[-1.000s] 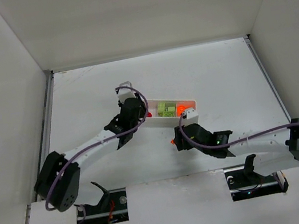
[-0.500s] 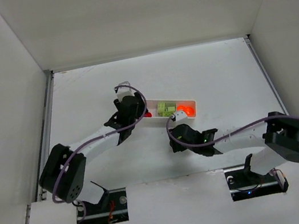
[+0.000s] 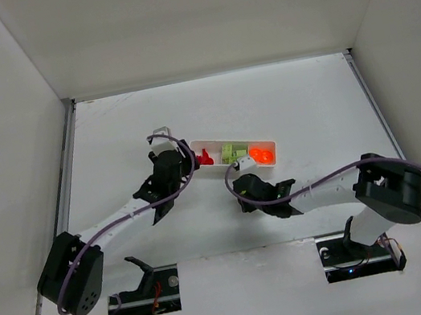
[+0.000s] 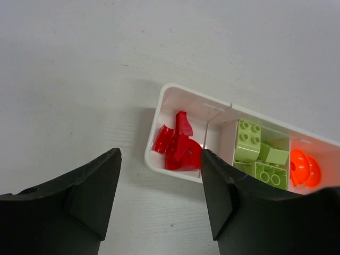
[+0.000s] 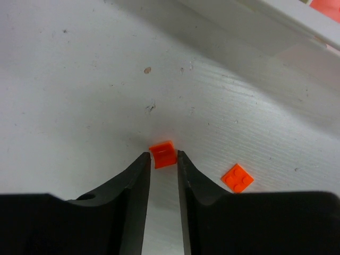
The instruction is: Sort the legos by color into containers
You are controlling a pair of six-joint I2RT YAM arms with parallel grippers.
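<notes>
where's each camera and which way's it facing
Top external: above and behind the bases, looking down on table, white tray, left arm, right arm.
Left wrist: on that wrist, looking down at the tray's red legos past the open left gripper.
Right wrist: on that wrist, facing the table, right gripper closing on an orange lego.
First two share the tray.

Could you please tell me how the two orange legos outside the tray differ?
One orange lego sits between the right gripper's fingertips, tilted, with no studs showing. The loose orange lego lies free beside them, flat, four studs up. Both are bright orange and on the table.
</notes>
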